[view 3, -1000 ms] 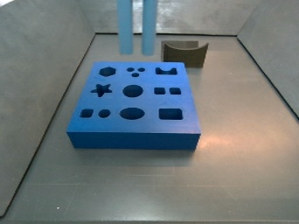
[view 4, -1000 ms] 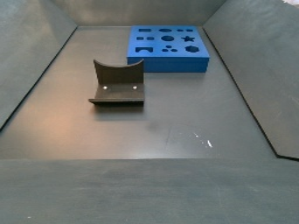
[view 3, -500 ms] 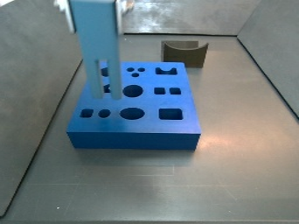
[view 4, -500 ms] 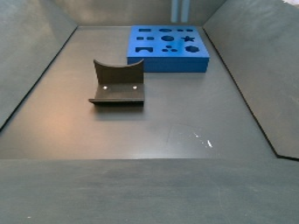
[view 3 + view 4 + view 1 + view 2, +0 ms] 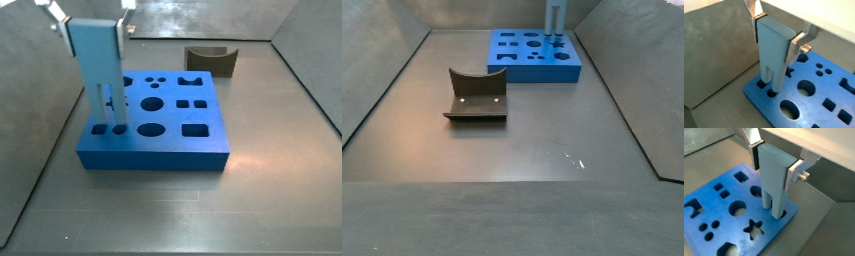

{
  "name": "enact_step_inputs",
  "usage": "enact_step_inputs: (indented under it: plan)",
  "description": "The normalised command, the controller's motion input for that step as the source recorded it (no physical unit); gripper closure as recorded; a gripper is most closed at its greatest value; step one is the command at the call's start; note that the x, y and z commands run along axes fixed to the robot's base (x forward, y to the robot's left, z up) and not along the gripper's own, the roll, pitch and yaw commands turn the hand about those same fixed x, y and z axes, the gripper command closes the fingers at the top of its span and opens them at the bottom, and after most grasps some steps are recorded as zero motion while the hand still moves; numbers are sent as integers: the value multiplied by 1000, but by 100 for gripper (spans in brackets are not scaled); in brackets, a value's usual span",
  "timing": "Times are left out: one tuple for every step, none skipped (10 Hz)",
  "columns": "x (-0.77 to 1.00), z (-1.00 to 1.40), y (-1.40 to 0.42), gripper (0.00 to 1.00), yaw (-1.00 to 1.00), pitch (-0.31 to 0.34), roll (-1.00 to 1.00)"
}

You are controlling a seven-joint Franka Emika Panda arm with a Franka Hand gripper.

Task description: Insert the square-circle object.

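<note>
My gripper (image 5: 96, 28) is shut on the square-circle object (image 5: 98, 60), a tall light-blue slab with two thin prongs, held upright. Both wrist views show the silver fingers clamping its upper flat sides, with the gripper (image 5: 776, 36) (image 5: 774, 162) over the dark-blue board (image 5: 167, 145). The prongs (image 5: 769, 80) point down, and their tips stand at or just inside two small holes at one corner of the board (image 5: 724, 228). In a side view only the lower part of the object (image 5: 556, 17) shows, over the board's (image 5: 529, 70) far right corner.
The dark fixture (image 5: 476, 96) with a curved notch stands on the floor apart from the board; it also shows behind the board in a side view (image 5: 211, 60). Grey walls enclose the floor. The board has several other shaped holes, among them a star (image 5: 753, 228).
The gripper has carried the object from the back of the bin to the board's corner and lowered it. The prong tips now reach the two small holes.
</note>
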Motion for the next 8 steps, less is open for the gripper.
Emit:
enact_step_inputs:
  plan:
    - [-106, -231, -69, 100, 103, -20, -29]
    - [0, -197, -157, 100, 134, -4, -1]
    - [23, -69, -231, 100, 69, 0, 0]
    - [91, -43, -240, 100, 0, 0, 0]
    - [140, -80, -231, 100, 0, 0, 0]
    - [286, -211, -157, 100, 0, 0, 49]
    - [260, -277, -11, 100, 0, 6, 151]
    - [160, -249, 0, 100, -14, 9, 159]
